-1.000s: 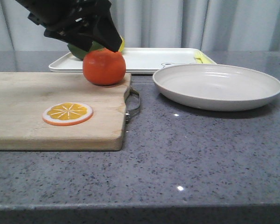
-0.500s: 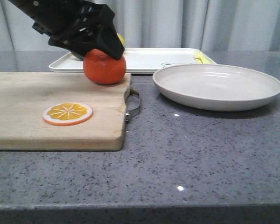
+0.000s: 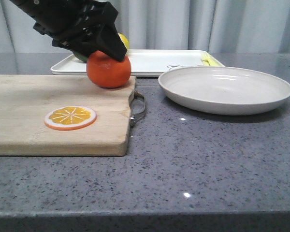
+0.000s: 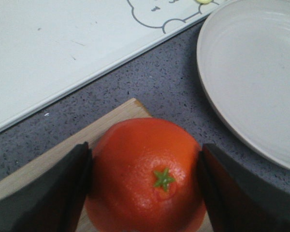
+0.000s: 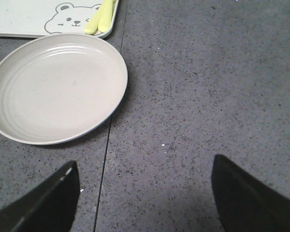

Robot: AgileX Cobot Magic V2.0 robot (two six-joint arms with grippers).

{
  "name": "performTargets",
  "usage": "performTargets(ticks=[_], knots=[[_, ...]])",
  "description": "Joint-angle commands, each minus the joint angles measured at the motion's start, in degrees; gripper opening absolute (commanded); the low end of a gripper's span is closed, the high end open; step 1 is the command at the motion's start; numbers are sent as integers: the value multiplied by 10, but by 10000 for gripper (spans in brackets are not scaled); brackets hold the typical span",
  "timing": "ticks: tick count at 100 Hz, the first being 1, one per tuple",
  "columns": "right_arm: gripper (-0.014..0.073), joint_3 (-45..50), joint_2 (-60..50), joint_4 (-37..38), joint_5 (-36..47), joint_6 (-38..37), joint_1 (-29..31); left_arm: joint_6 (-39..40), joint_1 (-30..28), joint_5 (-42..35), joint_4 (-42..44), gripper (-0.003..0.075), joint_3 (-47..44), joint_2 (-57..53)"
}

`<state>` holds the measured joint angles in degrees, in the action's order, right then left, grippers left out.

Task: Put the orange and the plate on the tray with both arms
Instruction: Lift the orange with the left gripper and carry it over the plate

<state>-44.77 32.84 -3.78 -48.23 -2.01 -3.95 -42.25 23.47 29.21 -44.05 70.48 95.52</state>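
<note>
The orange [image 3: 108,71] sits on the far right corner of the wooden cutting board [image 3: 34,99]. My left gripper [image 3: 104,54] comes down on it from the upper left, with its black fingers [image 4: 48,193] pressed against both sides of the orange [image 4: 145,169], whose green stem spot faces up. The off-white plate [image 3: 225,107] lies on the table to the right; it also shows in the left wrist view [image 4: 251,72] and the right wrist view [image 5: 53,87]. The white tray [image 3: 154,62] lies behind. My right gripper [image 5: 145,198] is open over bare table beside the plate; it is out of the front view.
An orange slice disc [image 3: 70,117] lies on the board. A yellow lemon [image 3: 122,40] and a green thing [image 3: 79,57] show behind my left arm on the tray. Yellow strips [image 5: 101,17] lie at the tray's corner by its bear mark [image 5: 72,17].
My left gripper has come down around the orange and its fingers now touch both sides. The orange has stayed on the board. The plate has not moved.
</note>
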Motion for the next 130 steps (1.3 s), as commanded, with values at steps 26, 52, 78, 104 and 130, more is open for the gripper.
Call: performTargets(ticks=[26, 52, 78, 104, 130], knots=[[568, -20, 6, 0, 44, 3, -1, 3, 5, 78, -30, 282, 111, -22], [568, -20, 6, 0, 46, 3, -1, 3, 56, 33, -35, 282, 142, -21], [568, -20, 6, 0, 57, 3, -1, 3, 129, -37, -35, 282, 142, 20], [568, -20, 6, 0, 56, 3, -1, 3, 171, -90, -46, 282, 157, 68], [568, -20, 6, 0, 55, 3, -1, 4, 189, -86, -60, 282, 195, 119]])
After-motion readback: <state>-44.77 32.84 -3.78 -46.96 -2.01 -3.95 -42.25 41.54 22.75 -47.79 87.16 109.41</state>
